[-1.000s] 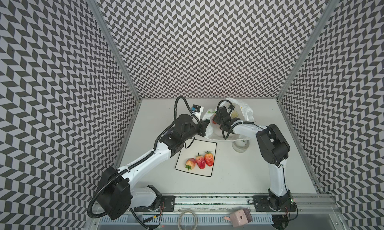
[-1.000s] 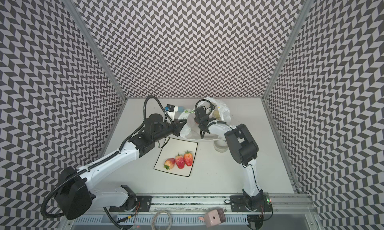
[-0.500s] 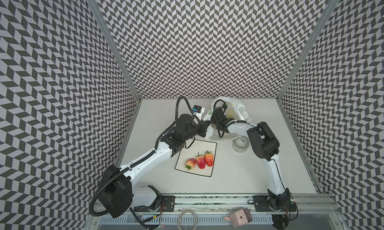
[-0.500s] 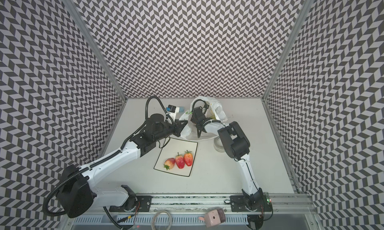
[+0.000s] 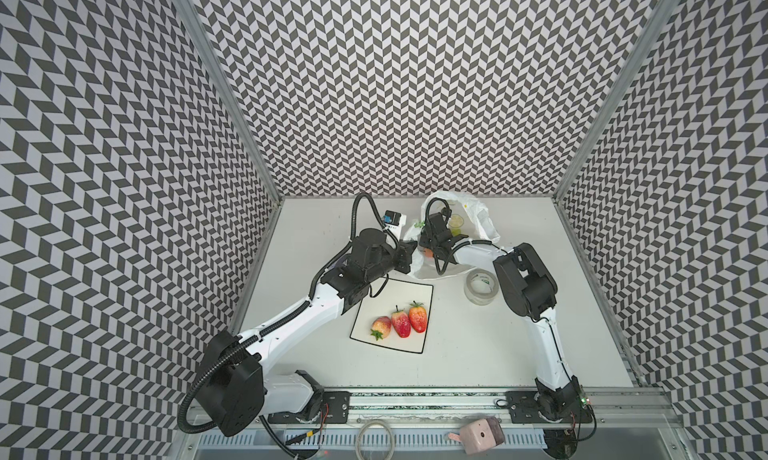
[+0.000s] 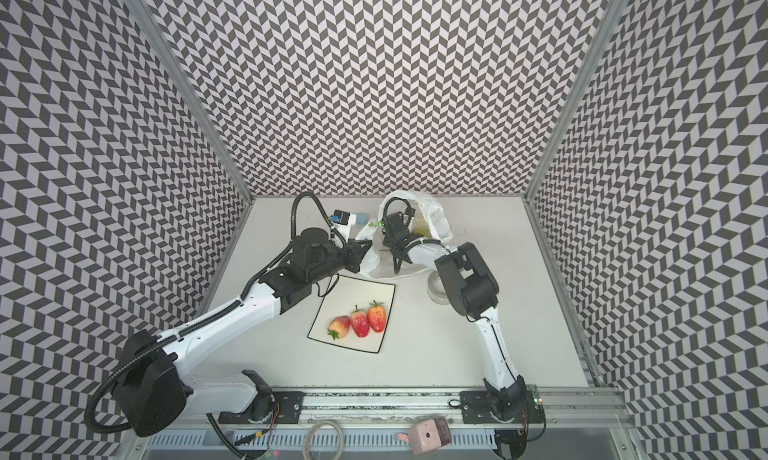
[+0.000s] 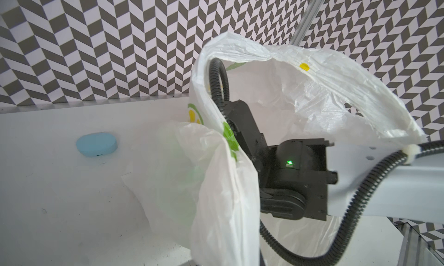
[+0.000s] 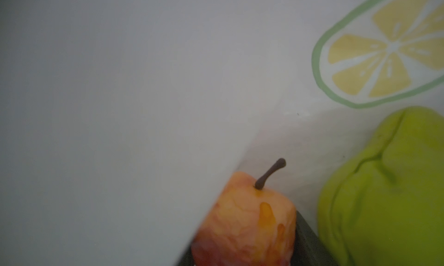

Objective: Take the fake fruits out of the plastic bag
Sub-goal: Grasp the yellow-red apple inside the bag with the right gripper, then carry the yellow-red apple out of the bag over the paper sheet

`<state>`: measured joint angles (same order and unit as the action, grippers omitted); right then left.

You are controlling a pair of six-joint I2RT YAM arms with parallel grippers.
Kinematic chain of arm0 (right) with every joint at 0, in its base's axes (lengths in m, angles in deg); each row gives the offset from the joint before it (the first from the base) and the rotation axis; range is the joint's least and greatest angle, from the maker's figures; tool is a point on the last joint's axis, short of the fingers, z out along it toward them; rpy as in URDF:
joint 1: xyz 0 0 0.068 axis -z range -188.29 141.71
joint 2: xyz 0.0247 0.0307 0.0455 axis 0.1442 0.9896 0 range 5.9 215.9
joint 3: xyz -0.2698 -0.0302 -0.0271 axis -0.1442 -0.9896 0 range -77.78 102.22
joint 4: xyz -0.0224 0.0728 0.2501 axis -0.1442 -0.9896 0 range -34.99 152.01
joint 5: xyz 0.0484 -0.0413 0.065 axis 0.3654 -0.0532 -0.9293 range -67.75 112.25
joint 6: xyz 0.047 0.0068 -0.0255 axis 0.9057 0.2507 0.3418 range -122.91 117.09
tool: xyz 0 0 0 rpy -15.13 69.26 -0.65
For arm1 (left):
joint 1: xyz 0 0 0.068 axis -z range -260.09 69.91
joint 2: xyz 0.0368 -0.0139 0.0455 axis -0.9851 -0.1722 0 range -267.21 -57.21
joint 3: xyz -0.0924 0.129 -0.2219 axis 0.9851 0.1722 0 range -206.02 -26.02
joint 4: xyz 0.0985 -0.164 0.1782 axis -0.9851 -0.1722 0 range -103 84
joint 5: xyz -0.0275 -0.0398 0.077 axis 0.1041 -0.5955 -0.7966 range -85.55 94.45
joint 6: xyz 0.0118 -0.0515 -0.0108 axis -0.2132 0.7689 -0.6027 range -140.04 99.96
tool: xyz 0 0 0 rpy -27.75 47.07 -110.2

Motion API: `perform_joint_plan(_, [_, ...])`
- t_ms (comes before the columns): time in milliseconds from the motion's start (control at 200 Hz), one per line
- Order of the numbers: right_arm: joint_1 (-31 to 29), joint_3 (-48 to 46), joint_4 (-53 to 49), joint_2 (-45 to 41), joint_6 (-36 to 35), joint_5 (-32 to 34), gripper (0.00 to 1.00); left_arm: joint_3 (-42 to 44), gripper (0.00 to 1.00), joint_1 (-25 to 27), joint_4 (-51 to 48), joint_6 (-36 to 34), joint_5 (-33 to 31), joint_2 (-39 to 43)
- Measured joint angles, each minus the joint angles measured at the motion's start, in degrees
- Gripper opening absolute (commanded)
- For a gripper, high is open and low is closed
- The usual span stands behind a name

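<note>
The plastic bag (image 5: 478,216) (image 6: 436,223) stands open at the back of the table. My left gripper (image 5: 409,250) is shut on the bag's near rim (image 7: 223,204) and holds it up. My right gripper (image 5: 428,252) reaches inside the bag. In the right wrist view its dark fingers (image 8: 310,236) press both sides of a pinkish-orange fake fruit (image 8: 249,216) with a brown stem. A yellow-green pear (image 8: 384,192) (image 5: 456,221) lies beside it in the bag. Three strawberries (image 5: 401,324) (image 6: 359,322) lie on the white plate (image 5: 415,293).
A clear tape roll (image 5: 481,286) sits right of the plate, close to the right arm's elbow. A light-blue blob (image 7: 96,144) lies left of the bag. Patterned walls close in three sides.
The right gripper's jaws have narrowed onto the pinkish-orange fruit inside the bag. The right arm's elbow swung left and stayed there. The left gripper has kept its hold on the rim.
</note>
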<state>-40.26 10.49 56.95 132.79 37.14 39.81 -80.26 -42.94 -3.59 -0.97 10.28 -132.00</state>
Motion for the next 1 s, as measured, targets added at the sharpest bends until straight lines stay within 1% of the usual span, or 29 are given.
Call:
perform_joint_plan(300, [-0.6, -17.2, 5.5, -19.3, -0.9, -7.4, 0.42, 0.0, 0.00, -0.1, 0.2, 1.2, -2.6, 0.2])
perform_joint_plan(581, [-1.6, -27.8, 6.8, -33.0, -5.4, -13.4, 0.42, 0.0, 0.00, -0.5, 0.6, 2.0, -2.8, 0.2])
perform_joint_plan(726, [-2.0, -30.8, 6.3, -39.5, -7.3, -16.7, 0.42, 0.0, 0.00, -0.7, 1.1, 2.1, -2.7, 0.0])
perform_joint_plan(851, [-2.9, -31.6, 5.2, -45.0, -9.3, -18.6, 0.42, 0.0, 0.00, -0.9, 1.4, 2.1, -2.4, -0.5])
perform_joint_plan(1001, [-6.6, -31.6, 3.8, -50.9, -13.3, -19.5, 0.42, 0.0, 0.00, -1.1, 1.4, 2.1, -2.0, -0.9])
